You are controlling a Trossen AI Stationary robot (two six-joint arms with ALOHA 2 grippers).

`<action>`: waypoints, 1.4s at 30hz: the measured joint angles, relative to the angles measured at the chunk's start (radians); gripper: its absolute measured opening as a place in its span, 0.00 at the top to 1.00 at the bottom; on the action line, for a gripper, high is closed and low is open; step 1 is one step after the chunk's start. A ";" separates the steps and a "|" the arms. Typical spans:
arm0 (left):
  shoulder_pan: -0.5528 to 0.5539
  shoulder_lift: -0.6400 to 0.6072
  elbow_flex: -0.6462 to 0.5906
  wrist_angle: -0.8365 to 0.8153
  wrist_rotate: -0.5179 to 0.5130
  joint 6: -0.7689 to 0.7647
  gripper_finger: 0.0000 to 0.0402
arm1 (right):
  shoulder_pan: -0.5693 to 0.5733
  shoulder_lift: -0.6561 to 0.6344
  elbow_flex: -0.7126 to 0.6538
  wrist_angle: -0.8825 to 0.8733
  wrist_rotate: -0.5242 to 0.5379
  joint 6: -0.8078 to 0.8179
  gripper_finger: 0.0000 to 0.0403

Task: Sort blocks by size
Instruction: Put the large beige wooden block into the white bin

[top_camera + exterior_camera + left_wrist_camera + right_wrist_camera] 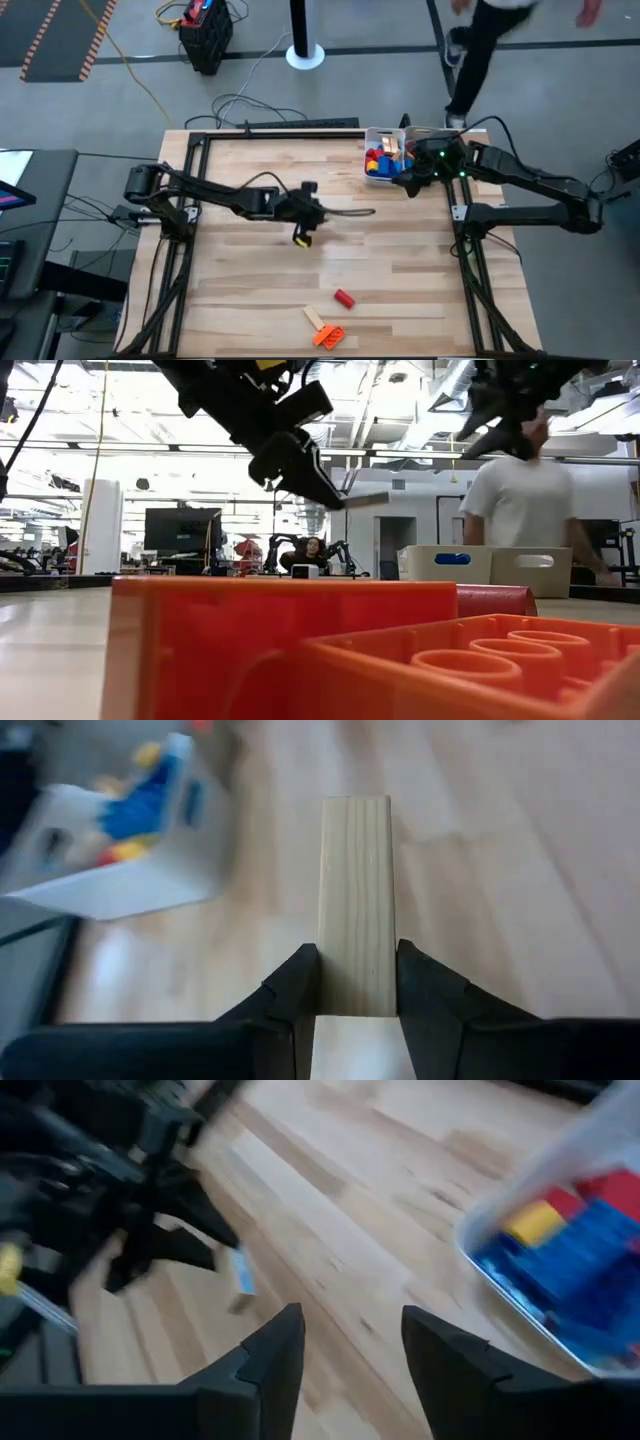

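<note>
The left gripper (357, 982) hangs over the middle of the desk (400, 280), its jaws closed on one end of a pale wooden bar (356, 900), long, flat and straight-grained, sticking out forward. The right gripper (352, 1348) hovers beside the white tray (372, 136) at the desk's far right, jaws apart and holding nothing. The tray holds blue, yellow and red blocks (384, 160). A small red block (344, 298), another wooden bar (315, 319) and a studded orange block (329, 336) lie near the front edge.

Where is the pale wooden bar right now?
The wooden bar is clamped in the left gripper, held above mid-table, pointing toward the white tray of blocks.
</note>
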 joint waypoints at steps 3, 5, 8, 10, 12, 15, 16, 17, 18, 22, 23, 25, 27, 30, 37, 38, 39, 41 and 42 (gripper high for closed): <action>0.020 -0.030 0.000 0.012 -0.050 0.020 0.74 | 0.026 0.033 0.000 0.103 0.000 0.044 0.48; 0.033 -0.040 0.007 0.013 -0.068 0.054 0.74 | 0.052 0.067 0.000 0.183 0.000 0.074 0.45; 0.049 -0.039 0.023 0.007 -0.094 0.096 0.74 | 0.095 0.141 0.000 0.306 0.000 0.116 0.40; 0.059 -0.039 0.036 0.009 -0.103 0.116 0.74 | 0.118 0.198 0.000 0.382 0.000 0.138 0.39; 0.069 -0.040 0.045 0.010 -0.135 0.128 0.74 | 0.135 0.250 0.000 0.441 0.000 0.160 0.38; 0.090 -0.040 0.048 0.008 -0.166 0.150 0.74 | 0.145 0.310 0.000 0.525 0.000 0.192 0.38; 0.097 -0.040 0.048 0.008 -0.167 0.157 0.74 | 0.144 0.325 0.000 0.546 0.000 0.200 0.38; 0.102 -0.042 0.049 0.008 -0.168 0.161 0.74 | 0.143 0.340 0.000 0.565 0.000 0.205 0.38; 0.107 -0.044 0.049 0.006 -0.168 0.164 0.74 | 0.144 0.353 0.000 0.585 0.000 0.205 0.38; 0.121 -0.049 0.049 0.010 -0.166 0.180 0.74 | 0.143 0.384 0.000 0.600 0.040 0.205 0.38; 0.124 -0.054 0.049 0.005 -0.165 0.188 0.74 | 0.143 0.385 0.000 0.599 0.055 0.205 0.38; 0.132 -0.060 0.049 0.020 -0.164 0.205 0.74 | 0.143 0.383 0.000 0.602 0.076 0.206 0.38; 0.139 -0.070 0.050 0.019 -0.162 0.215 0.74 | 0.137 0.383 0.000 0.595 0.084 0.212 0.38; 0.146 -0.071 0.050 0.062 -0.158 0.217 0.74 | 0.126 0.383 0.000 0.581 0.093 0.213 0.38; 0.149 -0.071 0.050 0.145 -0.107 0.220 0.74 | 0.131 0.411 0.000 0.652 0.094 0.217 0.38; 0.149 -0.071 0.050 0.155 -0.107 0.220 0.74 | 0.131 0.415 0.000 0.660 0.094 0.220 0.38; 0.149 -0.071 0.050 0.169 -0.106 0.220 0.74 | 0.131 0.420 0.000 0.676 0.094 0.220 0.38; 0.149 -0.071 0.050 0.190 -0.106 0.226 0.74 | 0.134 0.432 0.000 0.714 0.094 0.221 0.38; 0.149 -0.071 0.050 0.198 -0.104 0.227 0.74 | 0.136 0.435 0.000 0.726 0.094 0.221 0.38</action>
